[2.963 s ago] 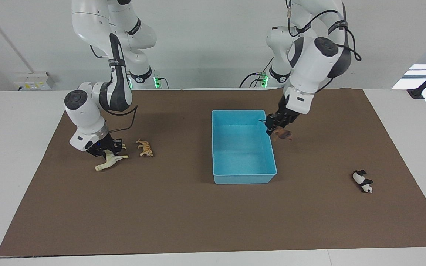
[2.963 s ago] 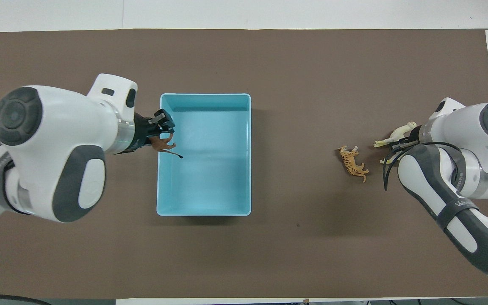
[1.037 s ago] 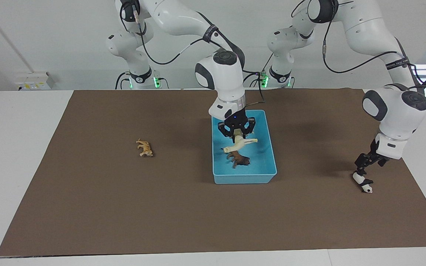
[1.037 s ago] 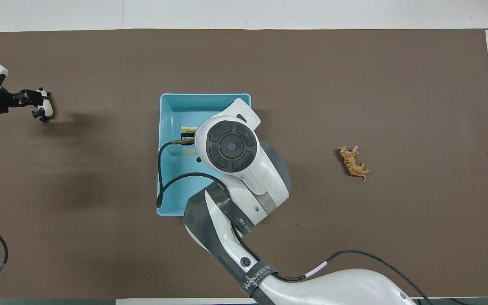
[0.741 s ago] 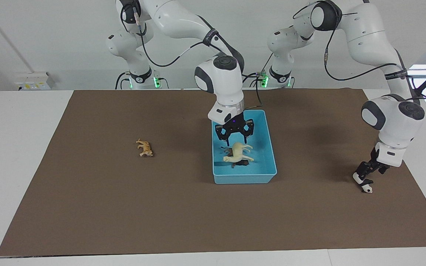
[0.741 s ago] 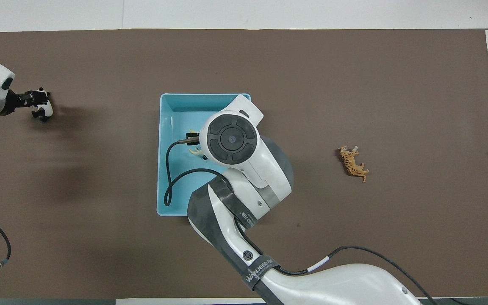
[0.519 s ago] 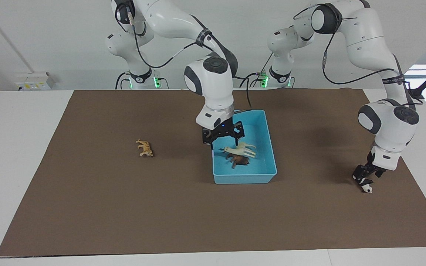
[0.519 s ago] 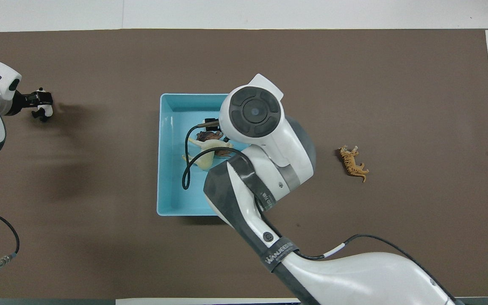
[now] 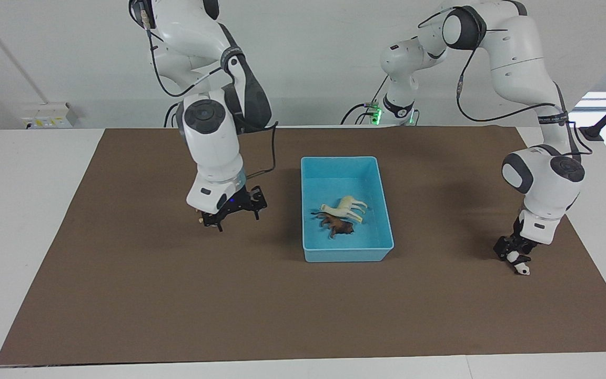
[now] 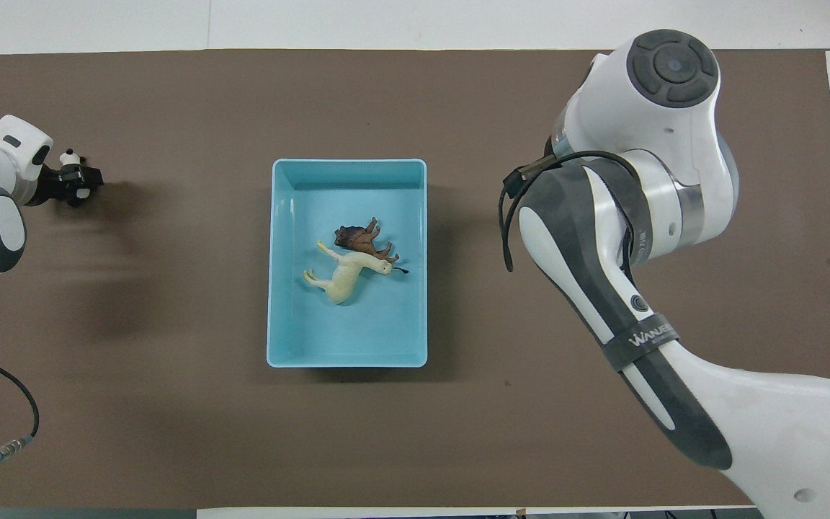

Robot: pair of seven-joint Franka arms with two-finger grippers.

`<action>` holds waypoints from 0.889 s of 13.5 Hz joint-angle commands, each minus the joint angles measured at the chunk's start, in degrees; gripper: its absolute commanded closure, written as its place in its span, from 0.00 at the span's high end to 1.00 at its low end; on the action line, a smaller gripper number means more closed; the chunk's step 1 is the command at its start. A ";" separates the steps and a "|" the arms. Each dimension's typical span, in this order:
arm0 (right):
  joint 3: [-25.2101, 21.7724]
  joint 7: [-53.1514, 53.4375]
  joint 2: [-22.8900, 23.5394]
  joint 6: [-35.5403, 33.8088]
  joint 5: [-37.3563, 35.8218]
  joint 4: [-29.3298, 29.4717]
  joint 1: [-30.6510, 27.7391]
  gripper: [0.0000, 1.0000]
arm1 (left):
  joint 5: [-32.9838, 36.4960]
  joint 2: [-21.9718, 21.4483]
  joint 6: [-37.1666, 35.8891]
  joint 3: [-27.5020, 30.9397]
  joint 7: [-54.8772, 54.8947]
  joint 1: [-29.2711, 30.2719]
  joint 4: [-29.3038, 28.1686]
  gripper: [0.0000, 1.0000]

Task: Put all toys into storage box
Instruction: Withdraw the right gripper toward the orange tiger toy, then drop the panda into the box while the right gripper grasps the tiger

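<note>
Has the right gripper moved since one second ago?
Yes. The right gripper has left the blue box and now hangs over the mat toward the right arm's end.

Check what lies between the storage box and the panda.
Nothing but bare brown mat between the storage box and the panda; both the facing and overhead views show it.

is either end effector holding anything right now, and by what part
Right end effector: open, nothing held. Left end effector is down at the panda on the mat; whether it grips it cannot be told.
</note>
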 commanded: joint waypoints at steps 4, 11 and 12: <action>0.64 -14.63 -10.05 12.64 0.12 -23.67 -5.36 1.00 | -5.67 -0.72 -6.41 0.19 -1.61 -1.21 3.53 0.00; 0.73 -15.09 -12.79 23.57 0.21 -35.30 -6.78 1.00 | -9.00 -12.92 -28.31 -0.42 -39.96 -20.69 9.09 0.00; 0.73 -13.78 -12.87 24.27 0.21 -36.09 -6.60 1.00 | -9.10 -14.33 -29.28 -0.42 -46.20 -25.69 9.00 0.00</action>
